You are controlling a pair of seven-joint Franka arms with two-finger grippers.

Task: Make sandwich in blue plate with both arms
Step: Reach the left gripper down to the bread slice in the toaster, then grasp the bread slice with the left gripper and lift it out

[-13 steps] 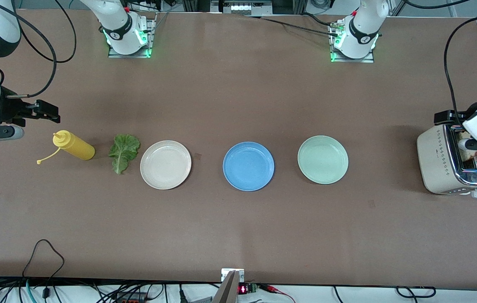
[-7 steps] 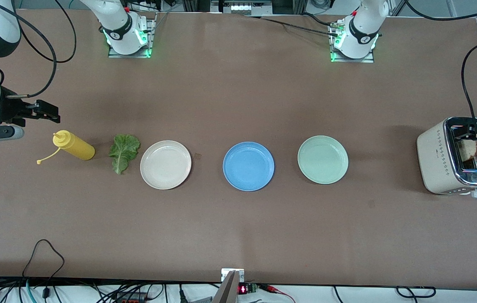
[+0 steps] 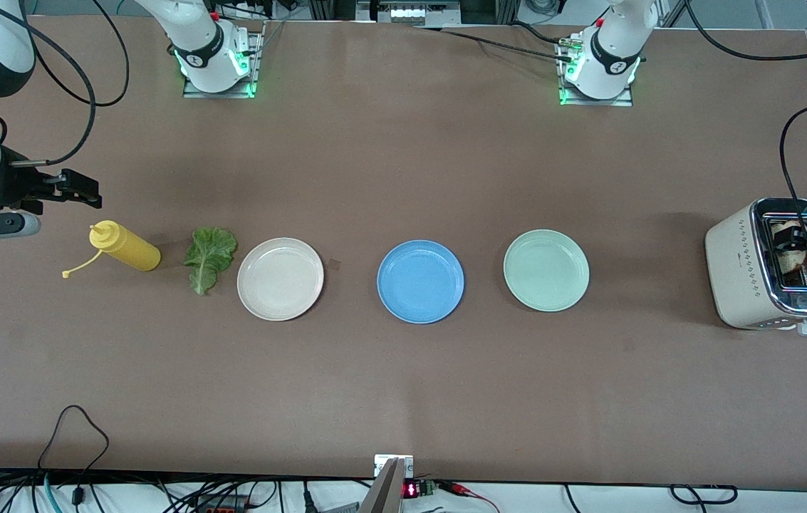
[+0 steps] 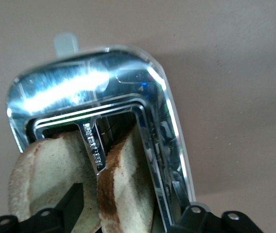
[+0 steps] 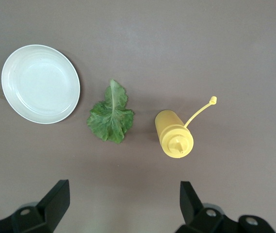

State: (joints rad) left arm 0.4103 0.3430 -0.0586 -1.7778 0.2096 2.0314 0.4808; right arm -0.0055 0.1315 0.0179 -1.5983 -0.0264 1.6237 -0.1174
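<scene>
While upright in the toaster [image 4: 104, 82], pale bread slices [image 4: 128, 189] show darker crusts

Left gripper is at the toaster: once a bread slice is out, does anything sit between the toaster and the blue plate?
Yes: the mint-green plate lies on the table between the toaster and the blue plate. It is low, so a lifted slice should pass over.
</scene>
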